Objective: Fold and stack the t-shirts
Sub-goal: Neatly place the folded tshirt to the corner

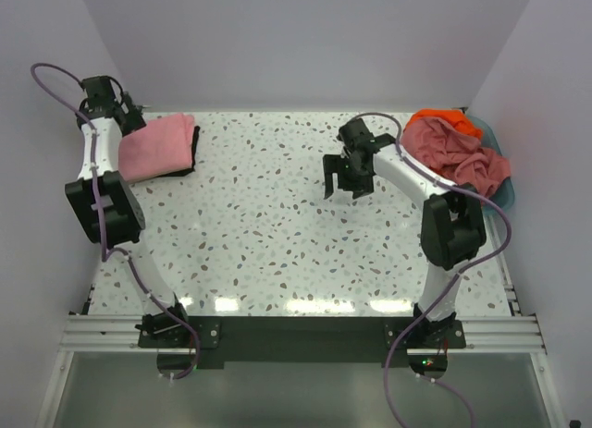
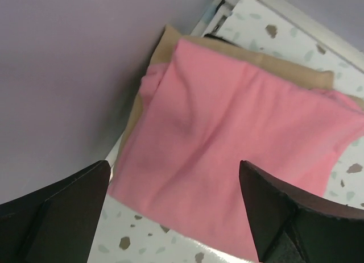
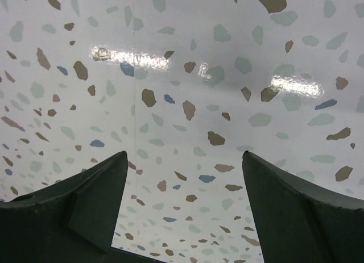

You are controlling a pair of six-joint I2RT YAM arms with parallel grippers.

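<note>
A folded light pink t-shirt [image 1: 157, 147] [image 2: 239, 143] lies at the table's far left corner on top of a folded tan t-shirt [image 2: 296, 72]. My left gripper [image 1: 129, 118] [image 2: 173, 172] hangs open above the pink shirt's far-left corner, holding nothing. Unfolded dusty pink t-shirts [image 1: 453, 155] and an orange one [image 1: 444, 121] are heaped in the blue basket [image 1: 504, 195] at the far right. My right gripper [image 1: 344, 189] [image 3: 183, 158] stands open over the bare terrazzo table, left of the basket, with nothing between its fingers.
Grey walls close in the table [image 1: 277, 243] at the back and on both sides. The left wall runs right beside the stacked shirts. The arm bases sit on the rail along the near edge.
</note>
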